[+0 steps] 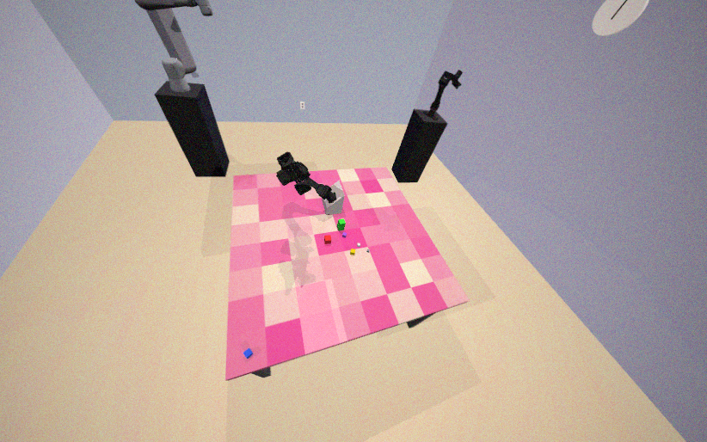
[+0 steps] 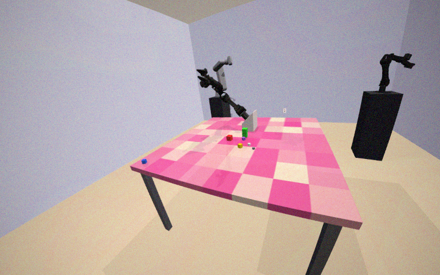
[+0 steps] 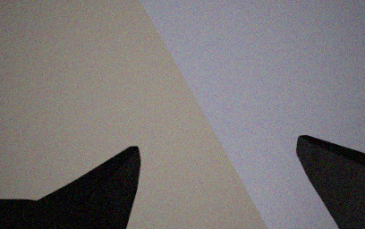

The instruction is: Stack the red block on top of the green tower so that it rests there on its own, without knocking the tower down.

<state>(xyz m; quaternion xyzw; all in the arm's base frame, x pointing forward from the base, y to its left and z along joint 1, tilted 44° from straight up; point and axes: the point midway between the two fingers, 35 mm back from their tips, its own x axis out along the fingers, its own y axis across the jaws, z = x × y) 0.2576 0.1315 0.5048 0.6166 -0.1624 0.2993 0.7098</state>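
Pink and cream squares cover the bench (image 2: 288, 168), and I'm taking the green tower (image 2: 244, 131) as my marker for everything else. Nearest the exterior camera, a blue cube (image 2: 144, 161) sits alone by the front left corner of the bench, well apart from the tower. Moving in, a yellow cube (image 2: 239, 145) lies in front of the tower, with a tiny white piece (image 2: 249, 144) and a tiny dark piece (image 2: 253, 148) just to its right. A small purple piece (image 2: 243, 138) sits just beside the tower's foot, on the near side. The red block (image 2: 229, 137) rests flat on the bench, to the left of the tower and slightly nearer than it, close but not touching, and nothing is holding it. The tower stands upright, two green cubes high as far as I can tell. Just behind it is the arm's pale grey base (image 2: 251, 122). From there the black arm reaches up and back, away from the tower, carrying the hand (image 2: 202, 71) high above the far left of the bench. In the wrist view the two dark fingers stand wide apart, with only wall and a plain tan surface between them.
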